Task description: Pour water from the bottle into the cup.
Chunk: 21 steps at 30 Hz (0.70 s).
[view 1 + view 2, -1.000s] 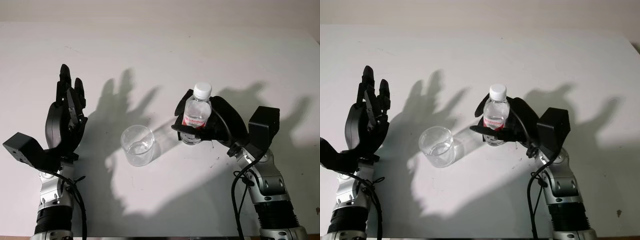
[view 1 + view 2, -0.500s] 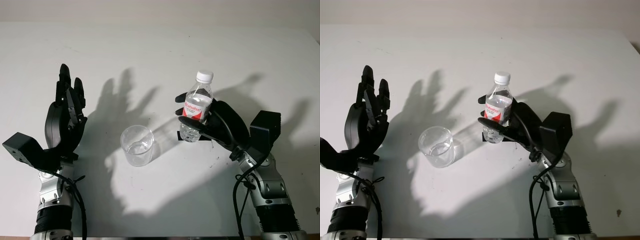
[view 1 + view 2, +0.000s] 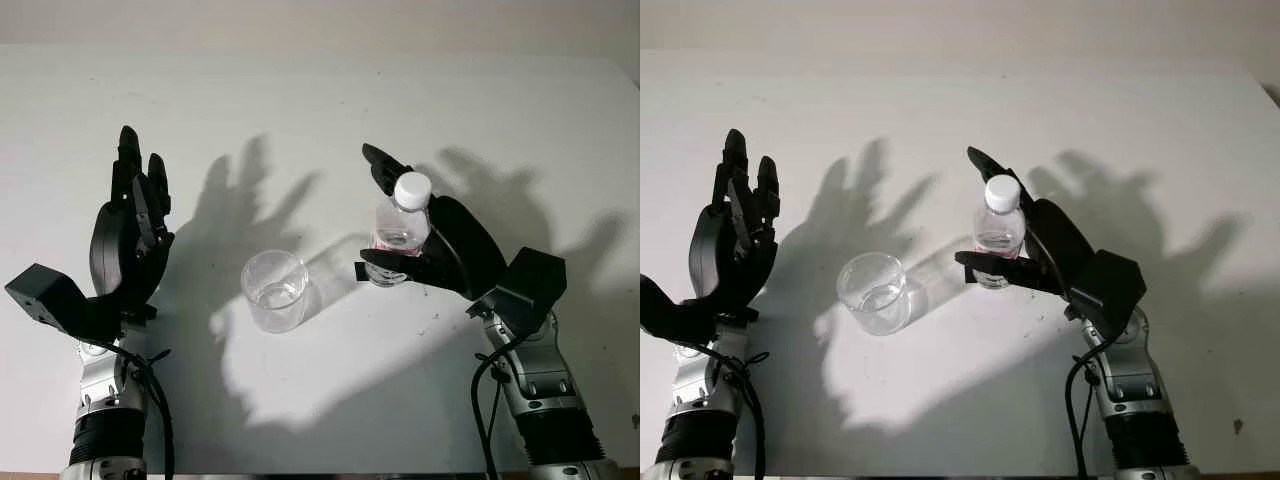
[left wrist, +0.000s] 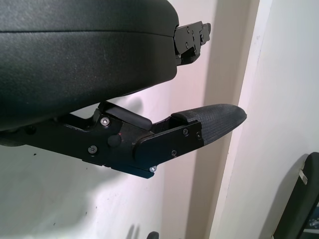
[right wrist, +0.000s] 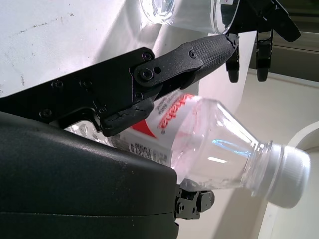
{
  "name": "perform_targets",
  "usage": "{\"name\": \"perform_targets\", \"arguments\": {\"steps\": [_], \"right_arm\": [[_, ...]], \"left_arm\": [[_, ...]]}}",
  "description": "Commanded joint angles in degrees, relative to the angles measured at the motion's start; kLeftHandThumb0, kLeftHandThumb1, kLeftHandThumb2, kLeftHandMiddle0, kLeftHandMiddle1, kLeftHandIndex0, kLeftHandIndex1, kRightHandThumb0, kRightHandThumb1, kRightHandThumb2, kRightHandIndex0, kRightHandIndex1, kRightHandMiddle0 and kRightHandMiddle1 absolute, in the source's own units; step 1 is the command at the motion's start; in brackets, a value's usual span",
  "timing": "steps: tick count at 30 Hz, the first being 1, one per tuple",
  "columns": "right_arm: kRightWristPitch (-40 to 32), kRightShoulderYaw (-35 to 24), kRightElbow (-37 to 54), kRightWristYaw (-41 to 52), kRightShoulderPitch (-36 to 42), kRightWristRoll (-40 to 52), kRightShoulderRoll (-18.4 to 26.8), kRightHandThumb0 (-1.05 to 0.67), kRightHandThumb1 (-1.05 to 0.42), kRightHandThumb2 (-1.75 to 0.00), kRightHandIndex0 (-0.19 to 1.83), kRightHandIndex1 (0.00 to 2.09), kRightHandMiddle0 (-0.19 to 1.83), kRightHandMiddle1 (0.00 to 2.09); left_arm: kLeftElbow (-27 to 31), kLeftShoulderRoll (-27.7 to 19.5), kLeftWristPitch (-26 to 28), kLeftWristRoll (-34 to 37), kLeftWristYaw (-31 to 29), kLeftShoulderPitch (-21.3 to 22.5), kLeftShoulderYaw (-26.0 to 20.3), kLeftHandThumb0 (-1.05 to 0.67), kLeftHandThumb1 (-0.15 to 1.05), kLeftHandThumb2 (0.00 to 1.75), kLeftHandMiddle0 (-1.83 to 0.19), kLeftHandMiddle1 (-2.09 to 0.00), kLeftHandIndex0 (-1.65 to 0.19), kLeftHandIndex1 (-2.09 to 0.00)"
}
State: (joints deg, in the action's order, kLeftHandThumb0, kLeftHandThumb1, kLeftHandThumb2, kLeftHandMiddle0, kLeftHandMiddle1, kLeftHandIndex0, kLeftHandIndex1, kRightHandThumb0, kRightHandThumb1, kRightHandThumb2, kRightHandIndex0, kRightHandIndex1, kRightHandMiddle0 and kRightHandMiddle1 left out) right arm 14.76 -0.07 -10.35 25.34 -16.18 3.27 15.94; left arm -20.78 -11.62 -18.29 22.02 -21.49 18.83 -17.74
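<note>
Watching the right hand (image 3: 415, 235), I judge the grip to be my main worry: its fingers are spread open, letting go of the bottle (image 3: 400, 232), one finger standing up past the cap rather than pressing the body, so the bottle could slide or twist out once I tilt it. The white cap (image 3: 412, 189) also looks to be on; if so, tilting would pour nothing. The cup (image 3: 274, 290) stands just beside the bottle, toward the left hand, so a swing of the bottle base could knock it over on the table (image 3: 330, 90).

The bottle sits between the cup and the right palm, low over the table; I can't tell if its base touches. Its long axis is near upright, cap uppermost and leaning slightly away from the cup.

The left hand (image 3: 130, 235) is open, raised well apart from the cup.
</note>
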Motion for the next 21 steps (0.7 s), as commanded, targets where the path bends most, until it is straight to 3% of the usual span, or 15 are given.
{"name": "perform_targets", "arguments": {"steps": [1,7,21], "right_arm": [[1.3,-0.4,-0.2,0.4,0.8,0.9,0.3,-0.89,-0.97,-0.05,-0.19,0.01,-0.18,0.12],[1.2,-0.9,0.2,1.2,1.4,2.0,0.7,-0.95,-0.97,-0.05,-0.19,0.0,-0.19,0.0],[-0.1,-2.5,-2.3,0.9,1.9,6.5,-1.7,-0.97,-0.97,-0.06,-0.19,0.0,-0.19,0.0]], "left_arm": [[-0.2,-0.2,-0.4,-0.4,0.0,0.0,-0.1,-0.7,1.05,0.73,0.19,0.0,0.19,0.0],[-0.5,-0.1,-0.1,0.0,0.0,0.2,-0.3,-0.7,1.05,0.71,0.19,0.0,0.19,0.0],[-0.3,0.1,-0.1,0.5,-0.4,0.2,-0.2,-0.7,1.05,0.71,0.19,0.0,0.19,0.0]]}}
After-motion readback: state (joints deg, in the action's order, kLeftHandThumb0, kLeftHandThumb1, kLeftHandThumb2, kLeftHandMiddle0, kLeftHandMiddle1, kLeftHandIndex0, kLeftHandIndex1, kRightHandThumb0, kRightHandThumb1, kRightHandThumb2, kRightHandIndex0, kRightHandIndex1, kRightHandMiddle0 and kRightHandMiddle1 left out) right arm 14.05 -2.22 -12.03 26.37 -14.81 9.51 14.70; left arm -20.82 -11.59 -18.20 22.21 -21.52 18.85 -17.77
